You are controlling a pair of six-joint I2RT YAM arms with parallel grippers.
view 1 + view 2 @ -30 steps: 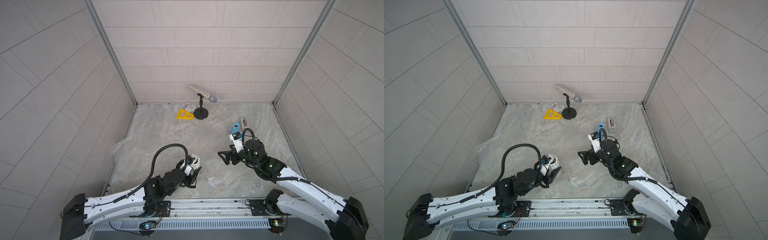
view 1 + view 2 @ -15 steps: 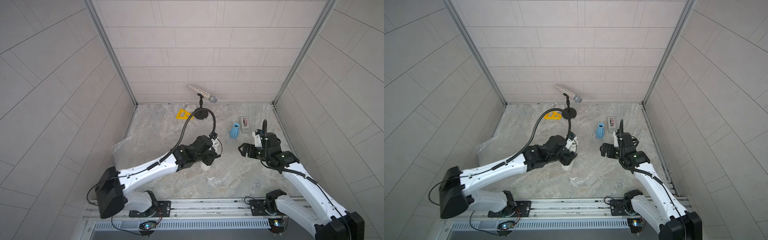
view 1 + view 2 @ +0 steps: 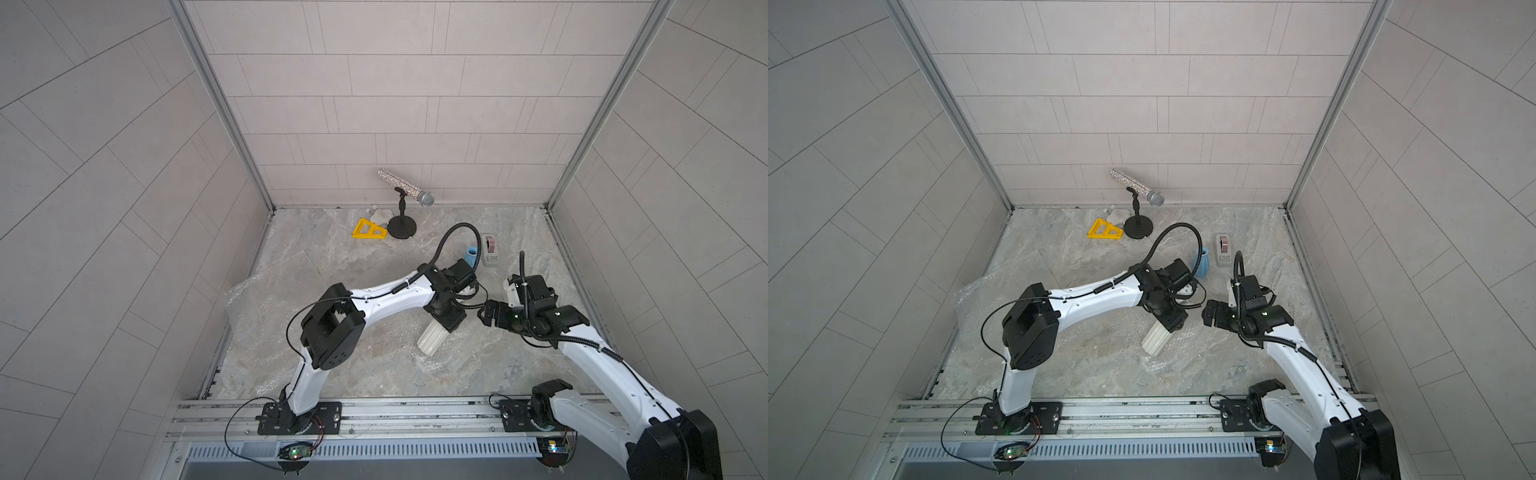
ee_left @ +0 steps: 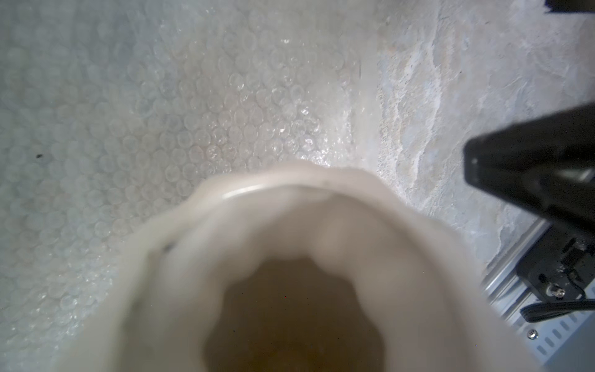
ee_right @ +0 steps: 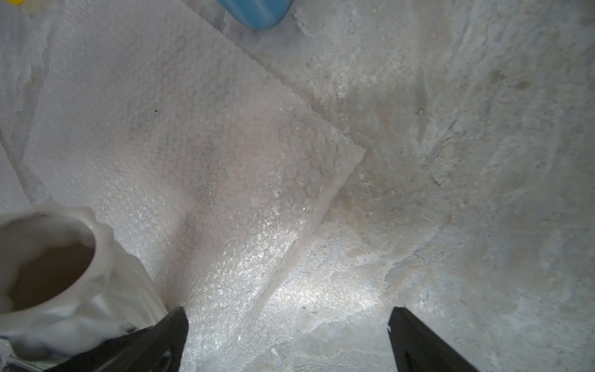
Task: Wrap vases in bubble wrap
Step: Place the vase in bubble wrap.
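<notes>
Pale tiled booth, marbled grey surface (image 3: 519, 361). Clamped in the left pincer (image 3: 444, 328), part-way closed: white ribbed vase (image 3: 432, 343), gripped near the scalloped rim, seemingly tilted, base low over the bubble wrap (image 5: 209, 145) beneath that pincer, probably for laying down ready to roll. Just beside the vase, right pincer (image 5: 287, 310) spread wide and empty above the sheet's corner, likely poised for lifting it. Beyond the left pincer, light-blue vase (image 3: 1200, 264) upright, unwrapped, beside a tape dispenser (image 3: 490, 249).
</notes>
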